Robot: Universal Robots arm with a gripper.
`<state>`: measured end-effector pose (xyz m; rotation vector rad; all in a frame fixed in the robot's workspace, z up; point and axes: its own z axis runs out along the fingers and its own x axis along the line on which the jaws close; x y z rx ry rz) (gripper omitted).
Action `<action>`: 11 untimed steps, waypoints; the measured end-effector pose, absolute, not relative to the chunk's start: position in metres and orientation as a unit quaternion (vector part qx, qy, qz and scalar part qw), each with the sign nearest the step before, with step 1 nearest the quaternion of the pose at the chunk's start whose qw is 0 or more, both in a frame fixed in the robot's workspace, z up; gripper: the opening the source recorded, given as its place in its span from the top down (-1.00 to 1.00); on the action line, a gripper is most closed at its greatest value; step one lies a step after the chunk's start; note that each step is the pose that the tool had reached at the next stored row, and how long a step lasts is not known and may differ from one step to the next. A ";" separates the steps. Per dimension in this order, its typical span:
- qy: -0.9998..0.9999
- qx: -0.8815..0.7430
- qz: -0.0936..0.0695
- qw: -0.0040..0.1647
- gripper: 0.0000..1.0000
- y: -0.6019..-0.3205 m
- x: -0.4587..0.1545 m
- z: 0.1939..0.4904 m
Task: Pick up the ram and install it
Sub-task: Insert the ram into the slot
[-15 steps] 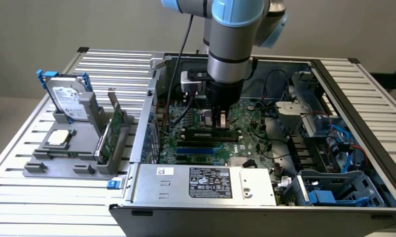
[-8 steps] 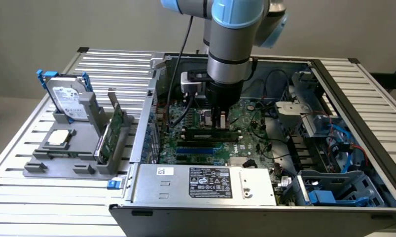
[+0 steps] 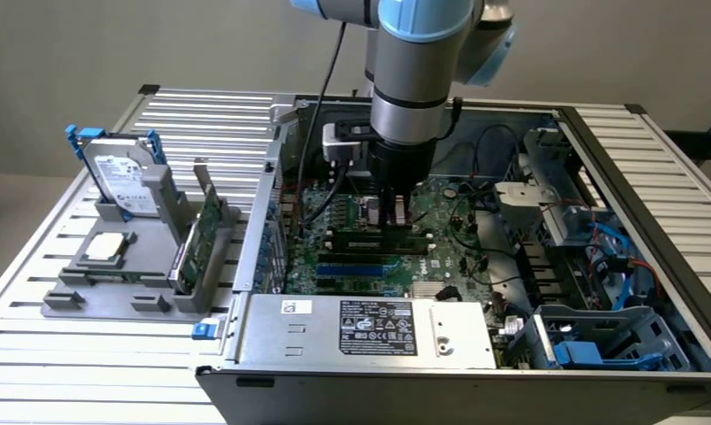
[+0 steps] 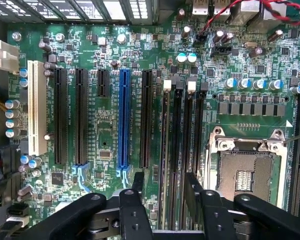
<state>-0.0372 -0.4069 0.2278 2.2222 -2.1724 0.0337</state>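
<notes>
In the wrist view the gripper [image 4: 164, 177] is cut off at the picture's edge. Only its black linkage and two fingers [image 4: 137, 187] show. The fingers stand wide apart and hold nothing. Between them the ram [image 4: 164, 150] is seen edge-on as a thin strip standing in a memory slot, so its face and chips cannot be read. Whether the white latch [image 4: 166, 84] at its far end has closed is hard to tell. Neither finger clearly touches the stick.

Beside it run further dark memory slots. To one side are a blue slot [image 4: 123, 120], black expansion slots and a white slot [image 4: 36, 107]. On the other side is the open processor socket [image 4: 247, 170] in its metal frame. Farther off, red wires [image 4: 230, 12] cross the motherboard [image 4: 240, 65].

In the exterior view, a grey power supply [image 3: 367, 328] sits nearest, inside the open case [image 3: 638, 177]. Beyond it the ram [image 3: 373, 237] lies along the board, directly under the gripper [image 3: 390, 217]. The arm [image 3: 408, 80] comes down from above and hides the board behind it. On the slatted table [image 3: 72, 354], at the exterior view's left and well apart from the case, a grey fixture [image 3: 107, 292] holds a green card [image 3: 202, 235] and a hard drive [image 3: 121, 181] with blue rails.
</notes>
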 end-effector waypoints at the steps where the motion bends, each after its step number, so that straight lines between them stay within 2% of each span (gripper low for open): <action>1: -0.699 0.715 0.011 0.017 0.09 -0.407 -0.038 0.230; 8: -0.699 0.715 0.010 0.017 0.09 -0.407 -0.042 0.246; 10: -0.699 0.715 0.010 0.018 0.26 -0.407 -0.042 0.247; 11: -0.699 0.715 0.010 0.018 0.26 -0.407 -0.043 0.248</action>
